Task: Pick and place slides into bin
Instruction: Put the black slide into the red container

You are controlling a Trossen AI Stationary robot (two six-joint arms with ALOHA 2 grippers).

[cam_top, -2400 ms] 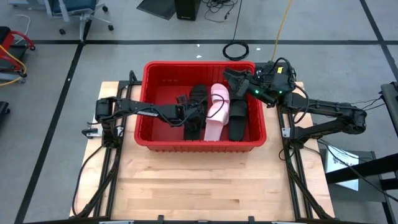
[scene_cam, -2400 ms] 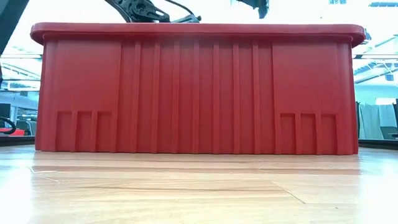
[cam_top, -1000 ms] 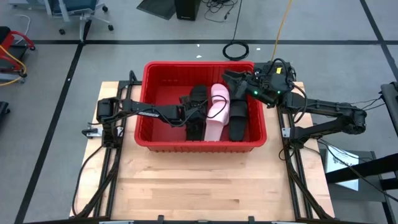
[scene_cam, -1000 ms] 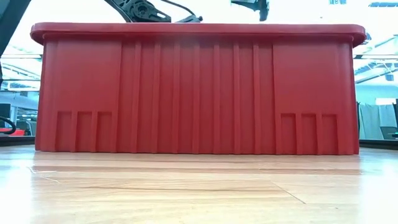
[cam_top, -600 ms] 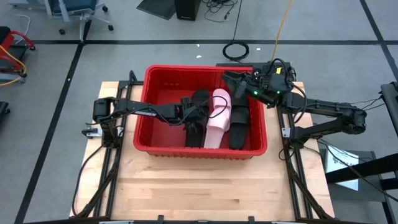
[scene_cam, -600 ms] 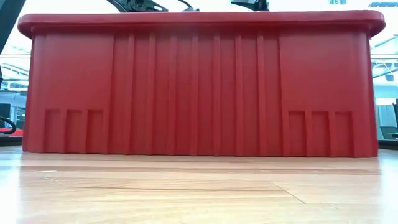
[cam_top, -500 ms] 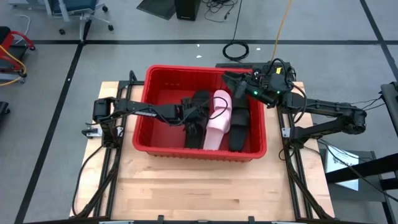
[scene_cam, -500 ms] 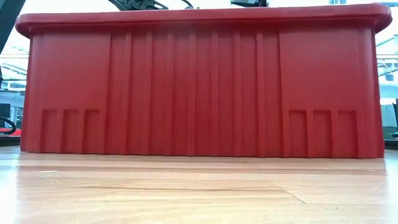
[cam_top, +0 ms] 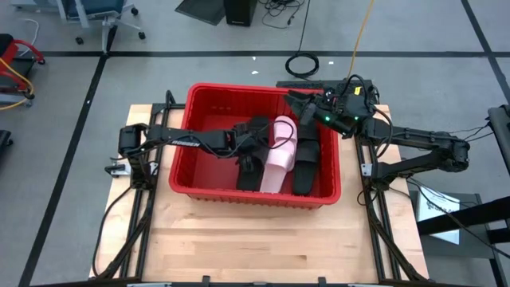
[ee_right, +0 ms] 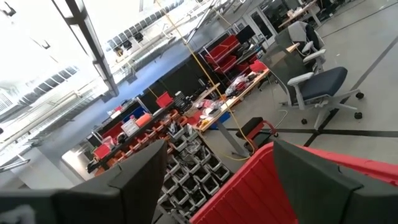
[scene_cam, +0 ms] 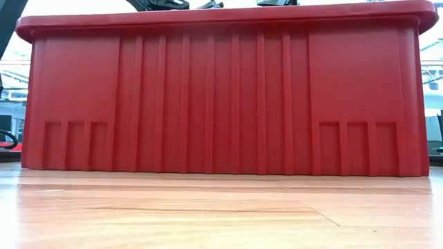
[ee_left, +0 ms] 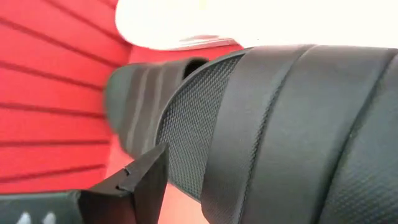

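The red bin (cam_top: 249, 196) stands mid-table and fills the low view (scene_cam: 221, 97). Inside lie black slides (cam_top: 249, 169) (cam_top: 306, 156) and a pale pink slide (cam_top: 273, 163) between them, with a second pink slide (cam_top: 284, 130) on top of it. My left gripper (cam_top: 245, 145) reaches in from the left, down among the left black slides, closing on one. Its strap (ee_left: 280, 124) fills the left wrist view, with a pink slide (ee_left: 205, 22) behind it. My right gripper (cam_top: 304, 104) hovers open over the bin's far right corner, empty; the bin's rim (ee_right: 261, 186) shows between its fingers. My left gripper is closing on the black slide at its wide strap. One finger (ee_left: 134, 183) lies against the strap's mesh inner side (ee_left: 183, 140); the strap itself hides the other finger. The fingers come in steeply downward from the table's left. The slide stays inside the bin.
The bare wooden table (cam_top: 263, 239) lies open in front of the bin. A dark strip (cam_top: 299, 82) shows on the floor just behind the bin's far rim. A black cable coil (cam_top: 303, 64) lies on the floor beyond the table.
The bin has slid toward the table's near edge and slightly left, carrying the slides with it; it looms larger in the low view. My left gripper has shifted slightly toward the pink slides inside the bin.
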